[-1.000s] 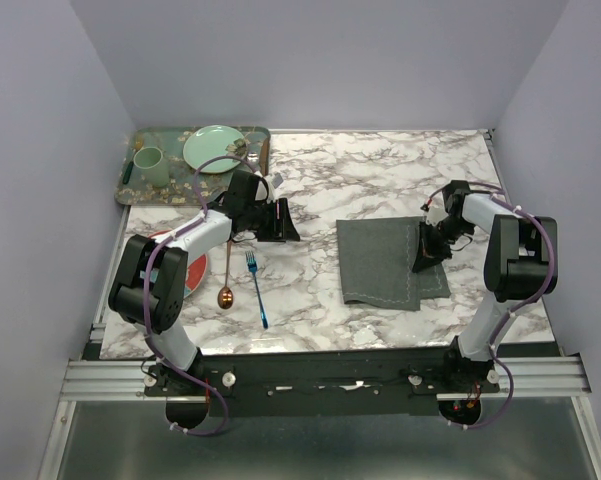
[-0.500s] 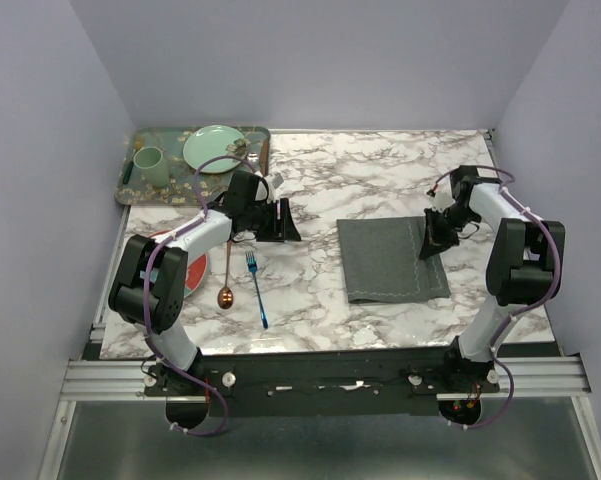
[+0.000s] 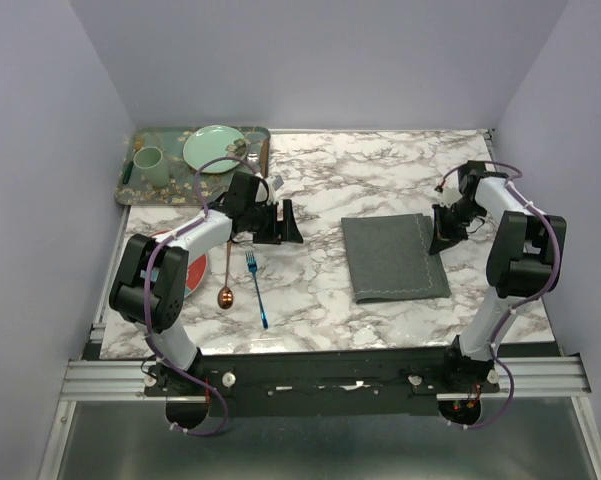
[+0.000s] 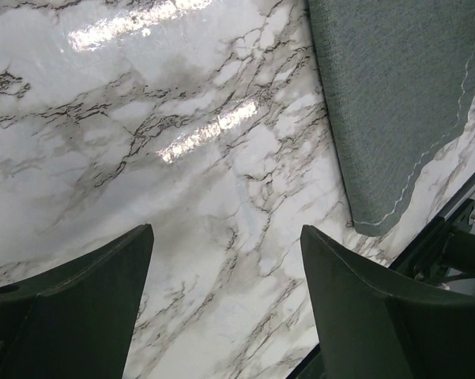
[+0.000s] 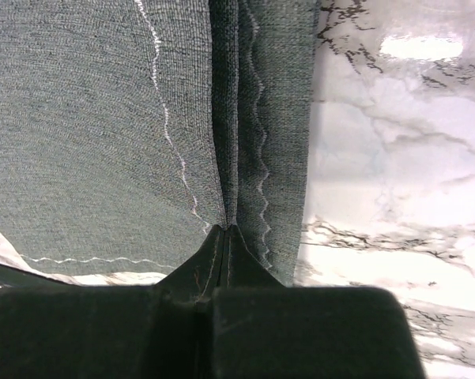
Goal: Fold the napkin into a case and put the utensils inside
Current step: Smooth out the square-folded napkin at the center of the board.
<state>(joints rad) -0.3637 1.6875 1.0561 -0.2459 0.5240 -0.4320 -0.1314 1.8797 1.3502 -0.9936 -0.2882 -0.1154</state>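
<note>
Seen from the top camera, the dark grey rectangular cloth napkin lies folded flat on the white marble table. Its long side runs from far to near, and the near end leans a little to the right. Well to the left of the napkin lies the small bright blue fork. It also runs far to near, with its prongs at the far end. Just past the fork, still further from the napkin, lies the copper spoon, with its round bowl at the near end. The left gripper is left of the napkin's far corner, opened wide and holding nothing. The right gripper sits at the napkin's right edge. The left wrist camera shows more closely what the top one also shows: a thin, pale, wavy stitch line along the napkin's edge. It also shows bare marble between the two dark fingers, which stand far apart. The right wrist camera shows the pinch up close. There the fingertips are pressed together on a raised ridge of the napkin, with wavy stitch lines on both sides of the ridge.
</note>
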